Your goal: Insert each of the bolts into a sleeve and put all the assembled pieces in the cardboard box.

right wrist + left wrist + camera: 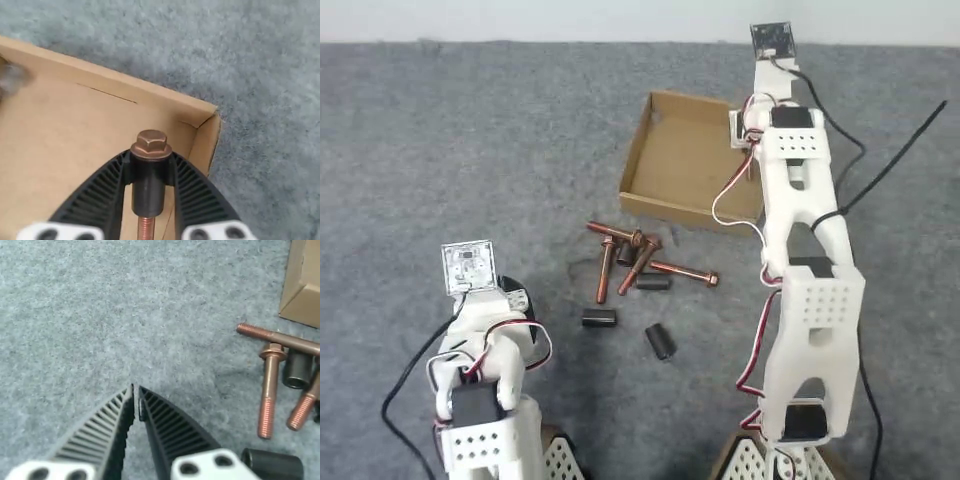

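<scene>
The right arm [800,200] is stretched out across one side of the cardboard box [685,160], and its right gripper [150,160] hangs above the inside of the box, close to a corner. The fingers [105,192] are clamped on an assembled piece: a black sleeve [148,187] with a copper bolt through it, the hexagonal bolt head [151,144] sitting on the sleeve's end and the threaded shank poking out of the other end. I cannot make out whether the piece touches the box floor. Just outside the box wall that faces the arm bases, the loose bolts [620,250] lie in a small tangle on the grey carpet [470,150], four of them, some crossing one another. One loose sleeve [626,252] sits among those bolts, and another [653,282] lies just beside them on the side away from the box. Two more sleeves [599,319] [660,341] lie a little farther out from that wall, apart from each other. The left arm [485,340] is folded back, well away from the box and off to one side of the bolt pile. Its left gripper [136,392] is pointed down at bare carpet with the toothed fingers [107,422] pressed together and nothing between them.
</scene>
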Available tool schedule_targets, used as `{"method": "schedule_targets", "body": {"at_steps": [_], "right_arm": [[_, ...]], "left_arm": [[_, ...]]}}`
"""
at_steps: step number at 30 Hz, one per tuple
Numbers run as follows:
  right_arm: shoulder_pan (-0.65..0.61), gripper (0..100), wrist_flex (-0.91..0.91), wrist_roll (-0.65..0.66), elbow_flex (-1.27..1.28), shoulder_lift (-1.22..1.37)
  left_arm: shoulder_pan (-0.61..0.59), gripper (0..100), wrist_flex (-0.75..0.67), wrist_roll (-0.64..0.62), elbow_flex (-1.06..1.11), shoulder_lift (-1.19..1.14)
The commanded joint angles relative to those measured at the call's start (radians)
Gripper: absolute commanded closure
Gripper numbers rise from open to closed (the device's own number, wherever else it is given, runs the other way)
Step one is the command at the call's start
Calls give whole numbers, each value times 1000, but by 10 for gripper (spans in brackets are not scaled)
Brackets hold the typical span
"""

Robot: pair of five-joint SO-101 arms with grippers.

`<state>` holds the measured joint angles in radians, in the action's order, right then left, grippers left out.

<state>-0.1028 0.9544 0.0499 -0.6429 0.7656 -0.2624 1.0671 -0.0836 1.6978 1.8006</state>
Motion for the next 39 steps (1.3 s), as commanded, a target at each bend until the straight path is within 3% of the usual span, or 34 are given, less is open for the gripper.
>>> {"method": "schedule_targets", "body": {"at_steps": [1,11,16,21,27,37,39], "right_arm": [[25,992,7,14,-94,-1],[22,983,54,15,-98,44],[22,845,108,14,-100,41],[28,890,139,12,-187,31],[31,991,334,12,-362,-44],[30,993,819,18,-543,-151],[31,993,848,17,-537,-182]], "left_arm": [[0,989,-35,9,-13,15],[0,989,-37,9,-13,15],[0,989,-37,9,-13,15],[0,989,-37,9,-13,15],[-2,989,-37,9,-13,15],[-2,989,-37,9,-13,15],[-3,989,-37,9,-13,15]]}}
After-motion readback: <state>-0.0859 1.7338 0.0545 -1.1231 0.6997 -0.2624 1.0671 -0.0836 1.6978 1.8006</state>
